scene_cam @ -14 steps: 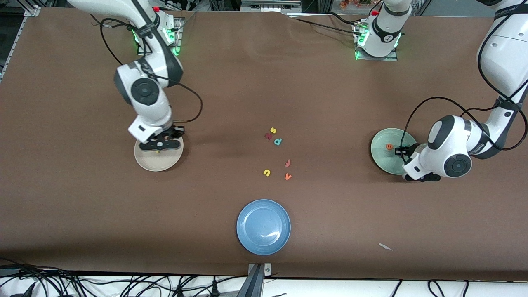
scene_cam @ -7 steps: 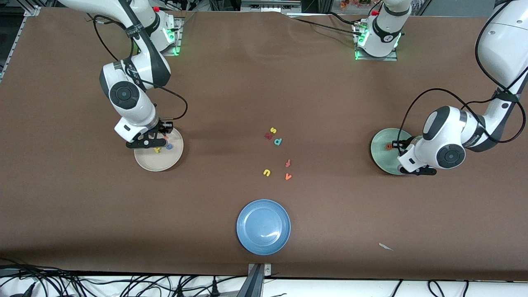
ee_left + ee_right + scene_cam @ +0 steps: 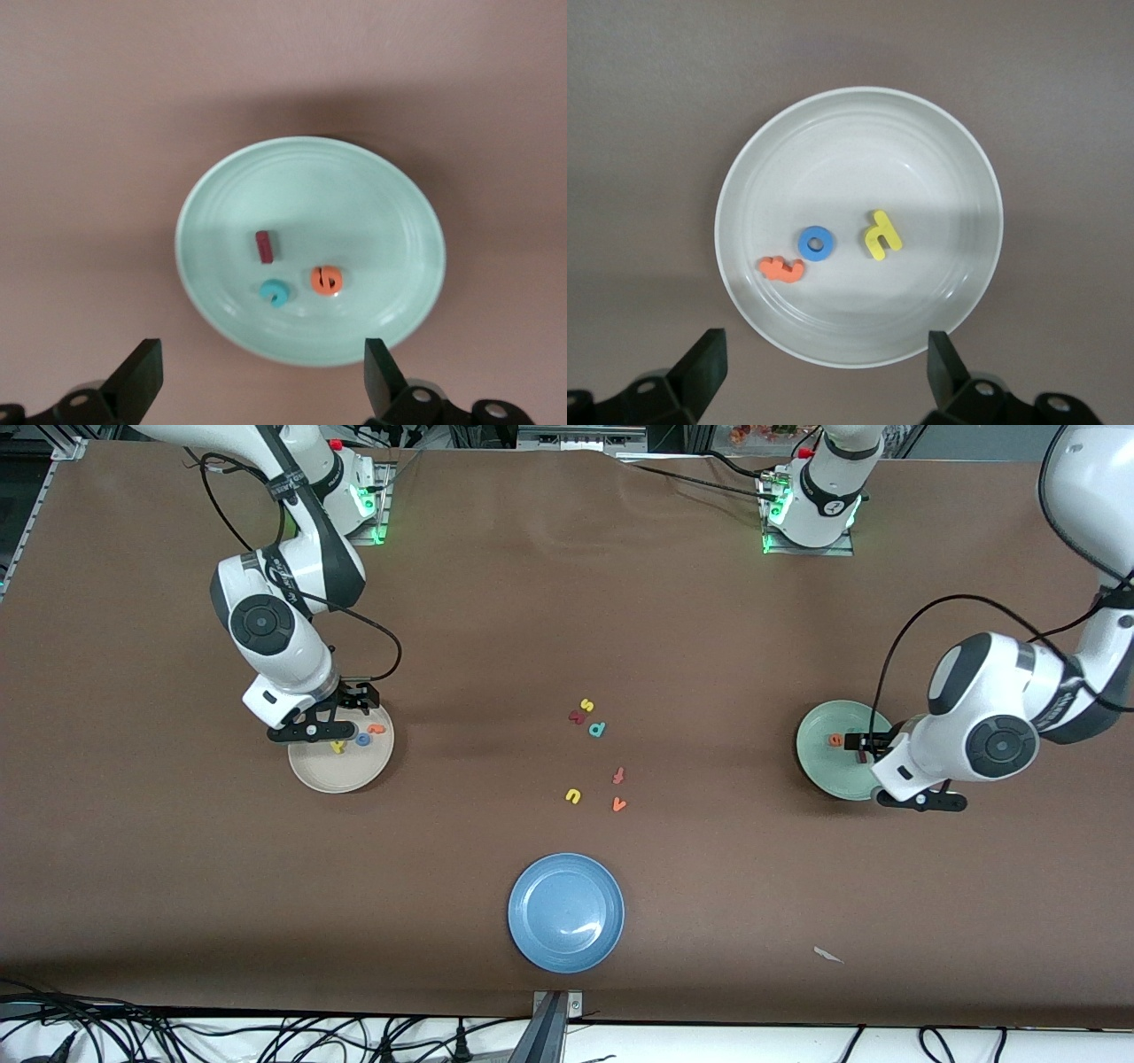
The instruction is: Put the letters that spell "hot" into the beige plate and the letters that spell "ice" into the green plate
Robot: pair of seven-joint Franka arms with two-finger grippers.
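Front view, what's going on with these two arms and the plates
Both arms hover with empty, open grippers. The right gripper is over the beige plate, which holds the h, o and t. The left gripper is over the green plate, holding the i, c and e.
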